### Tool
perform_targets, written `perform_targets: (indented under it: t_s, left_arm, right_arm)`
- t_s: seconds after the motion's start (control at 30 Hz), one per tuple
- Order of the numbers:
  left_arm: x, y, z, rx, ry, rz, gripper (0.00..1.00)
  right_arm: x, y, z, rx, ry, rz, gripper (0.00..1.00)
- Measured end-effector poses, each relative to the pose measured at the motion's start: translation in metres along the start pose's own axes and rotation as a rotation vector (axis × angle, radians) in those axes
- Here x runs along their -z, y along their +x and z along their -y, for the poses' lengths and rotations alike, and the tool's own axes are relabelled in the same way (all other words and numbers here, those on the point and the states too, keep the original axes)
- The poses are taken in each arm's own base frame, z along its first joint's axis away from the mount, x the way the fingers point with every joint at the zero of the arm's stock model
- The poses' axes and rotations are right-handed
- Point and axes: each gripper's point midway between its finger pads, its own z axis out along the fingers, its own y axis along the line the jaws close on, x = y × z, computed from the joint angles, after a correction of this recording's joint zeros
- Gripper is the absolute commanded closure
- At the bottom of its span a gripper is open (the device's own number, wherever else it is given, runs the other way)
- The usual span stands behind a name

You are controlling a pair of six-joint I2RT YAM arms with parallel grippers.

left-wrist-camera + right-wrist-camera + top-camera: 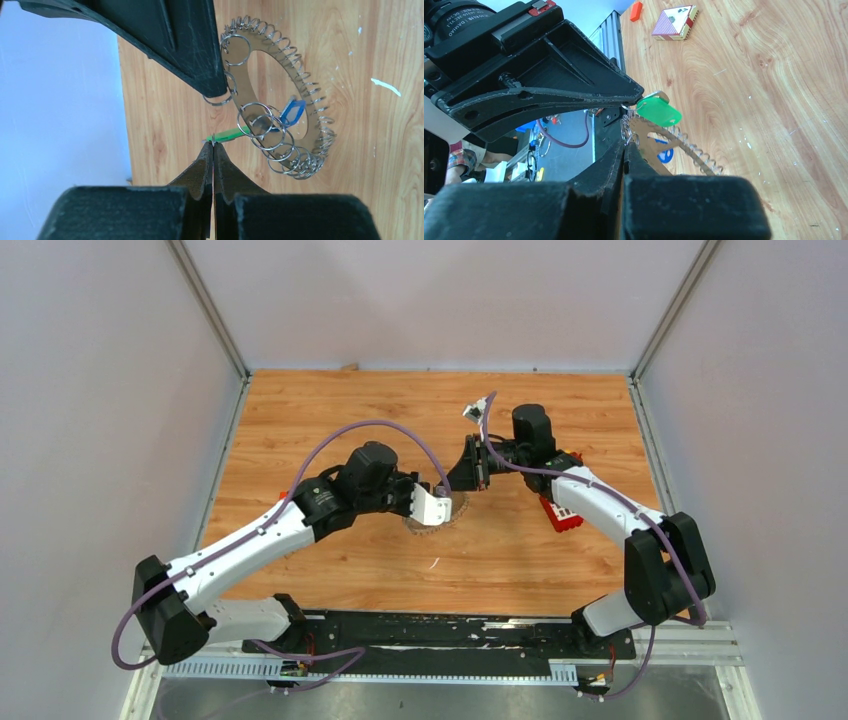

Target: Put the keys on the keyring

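The keyring [280, 70] is a flat ring-shaped disc edged with many small silver wire loops; it hangs tilted over the wood. My right gripper [625, 146] is shut on one of its small loops at the rim. My left gripper [213, 145] is shut on the tiny wire loop of the green key [227, 134], right beside the disc. That green key [659, 111] also shows under the left fingertip in the right wrist view. The blue key [292, 112] sits among the loops on the disc. From above, both grippers [440, 502] [468, 472] meet over the keyring [437, 524], mostly hiding it.
A red block with white squares [675, 22] lies on the wooden table [520, 560] beside the right arm, also seen as the red block [562, 515] from above. A small orange piece [636, 11] sits near the table edge. Grey walls enclose three sides.
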Motion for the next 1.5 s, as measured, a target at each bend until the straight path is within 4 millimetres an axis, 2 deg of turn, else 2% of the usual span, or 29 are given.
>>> perform_targets:
  t_s: [0.23, 0.47, 0.7, 1.07, 1.5]
  left_arm:
    - [-0.003, -0.009, -0.005, 0.033, -0.019, 0.040, 1.00]
    - [-0.011, -0.015, 0.003, 0.029, 0.007, 0.048, 1.00]
    - [-0.011, -0.014, 0.004, 0.028, 0.006, 0.039, 1.00]
    - [-0.011, -0.014, -0.008, 0.025, -0.049, 0.027, 1.00]
    - [-0.013, -0.014, -0.002, 0.008, -0.033, 0.029, 1.00]
  right_arm:
    - [-0.001, 0.000, -0.001, 0.001, -0.004, -0.002, 1.00]
    - [-0.004, 0.000, -0.002, 0.001, -0.010, -0.007, 1.00]
    - [-0.004, 0.000, -0.002, -0.002, -0.009, -0.009, 1.00]
    - [-0.006, 0.002, 0.000, -0.013, -0.010, -0.017, 1.00]
    - [-0.007, 0.003, -0.001, -0.017, -0.012, -0.022, 1.00]
